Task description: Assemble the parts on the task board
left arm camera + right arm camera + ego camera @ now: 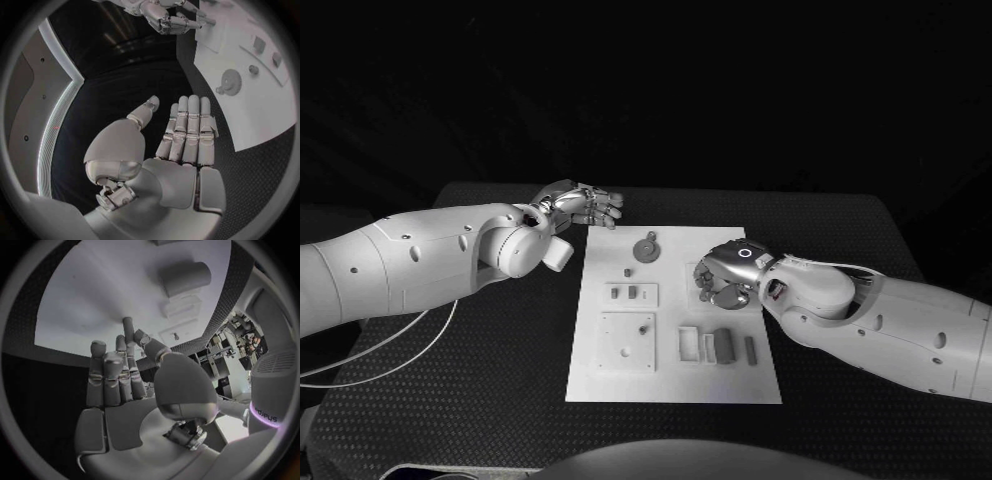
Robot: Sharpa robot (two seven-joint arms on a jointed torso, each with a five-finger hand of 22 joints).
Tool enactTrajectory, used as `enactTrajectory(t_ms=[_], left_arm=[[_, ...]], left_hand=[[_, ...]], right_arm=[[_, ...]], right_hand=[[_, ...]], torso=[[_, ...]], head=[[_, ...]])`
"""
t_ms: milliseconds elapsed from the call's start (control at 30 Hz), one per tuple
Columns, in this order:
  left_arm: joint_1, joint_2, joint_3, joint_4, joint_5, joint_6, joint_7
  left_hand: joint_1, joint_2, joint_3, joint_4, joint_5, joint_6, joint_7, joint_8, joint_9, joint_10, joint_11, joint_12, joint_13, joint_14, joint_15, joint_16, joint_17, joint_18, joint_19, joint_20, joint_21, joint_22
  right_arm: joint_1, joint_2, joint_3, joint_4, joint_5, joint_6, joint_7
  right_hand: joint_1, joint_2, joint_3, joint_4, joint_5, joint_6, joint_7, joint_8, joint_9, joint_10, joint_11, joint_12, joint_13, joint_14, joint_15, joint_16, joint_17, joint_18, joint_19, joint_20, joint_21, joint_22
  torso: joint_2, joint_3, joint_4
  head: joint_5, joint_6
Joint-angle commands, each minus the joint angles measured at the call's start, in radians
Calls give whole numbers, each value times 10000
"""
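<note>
Parts in near row untouched, right robot hand reaching over board's right edge.
Grey blocks (pixel 715 346) lie at near end of task board (pixel 672 385); right robot hand (pixel 728 272) hovers mid-board, fingers closed on a small part; round geared part (pixel 648 244) farther; left robot hand (pixel 589 207) released, flat, over tabletop (pixel 473 400) at far-left corner.

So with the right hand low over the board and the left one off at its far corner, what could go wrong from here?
1. The right hand hangs over the task board with its fingers curled, close to the small parts; lowering further could knock one aside.
2. The board seems to lie loose on the table, so a push might slide it.
3. The left hand, open by the far corner, may clip the round part if it sweeps inward.
</note>
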State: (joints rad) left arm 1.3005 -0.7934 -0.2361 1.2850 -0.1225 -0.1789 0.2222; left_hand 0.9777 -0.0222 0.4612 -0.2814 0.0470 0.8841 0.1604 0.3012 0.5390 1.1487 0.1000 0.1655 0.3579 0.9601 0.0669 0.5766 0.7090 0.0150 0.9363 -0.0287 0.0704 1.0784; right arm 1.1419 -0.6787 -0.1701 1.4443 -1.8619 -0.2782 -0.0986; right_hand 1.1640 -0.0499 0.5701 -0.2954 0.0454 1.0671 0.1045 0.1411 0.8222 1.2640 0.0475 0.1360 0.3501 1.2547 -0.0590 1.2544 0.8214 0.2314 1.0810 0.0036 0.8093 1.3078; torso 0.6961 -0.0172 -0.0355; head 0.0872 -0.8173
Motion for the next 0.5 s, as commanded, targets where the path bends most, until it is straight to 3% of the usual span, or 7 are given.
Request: enactTrajectory(t_ms=[33,267,333,500], left_arm=[[15,28,6,18,-34,135,86],[15,39,6,39,-34,138,89],[15,40,6,31,-34,138,89],[16,59,6,17,-34,135,98]], left_hand=[[39,62,-28,12,55,-12,57,-12,-12,2,59,-51,-12,39,20,-55,16,-40,60,-12,-22,-11],[35,67,-29,16,54,-14,59,-14,-14,1,60,-53,-14,39,21,-57,17,-42,60,-10,-22,-12],[32,69,-31,18,54,-14,59,-14,-15,1,61,-54,-14,39,22,-58,17,-43,60,-9,-22,-13],[30,72,-32,20,54,-14,60,-15,-17,1,61,-55,-16,39,22,-60,18,-43,59,-9,-22,-15]], right_arm=[[18,-73,89,164,-308,-375,-205],[130,-257,510,764,-334,-154,-254],[138,-282,569,1042,-294,-182,-226],[135,35,570,1330,22,-171,-68]], right_hand=[[112,50,1,29,6,80,16,52,54,120,-10,45,38,18,-60,50,-16,304,104,-20,43,125],[117,54,-10,25,6,102,4,73,87,162,-36,66,62,47,-87,58,-19,304,139,-40,61,126],[117,54,-10,26,5,108,2,77,93,171,-40,70,67,47,-91,57,-20,304,140,-43,62,125],[111,51,-13,28,6,114,-1,83,103,183,-48,76,75,49,-99,55,-23,304,143,-46,63,124]], torso=[[-3,-6,-2],[0,-6,-2],[0,-6,-3],[-5,-2,-13]], head=[[20,8],[43,10],[65,9],[161,26]])
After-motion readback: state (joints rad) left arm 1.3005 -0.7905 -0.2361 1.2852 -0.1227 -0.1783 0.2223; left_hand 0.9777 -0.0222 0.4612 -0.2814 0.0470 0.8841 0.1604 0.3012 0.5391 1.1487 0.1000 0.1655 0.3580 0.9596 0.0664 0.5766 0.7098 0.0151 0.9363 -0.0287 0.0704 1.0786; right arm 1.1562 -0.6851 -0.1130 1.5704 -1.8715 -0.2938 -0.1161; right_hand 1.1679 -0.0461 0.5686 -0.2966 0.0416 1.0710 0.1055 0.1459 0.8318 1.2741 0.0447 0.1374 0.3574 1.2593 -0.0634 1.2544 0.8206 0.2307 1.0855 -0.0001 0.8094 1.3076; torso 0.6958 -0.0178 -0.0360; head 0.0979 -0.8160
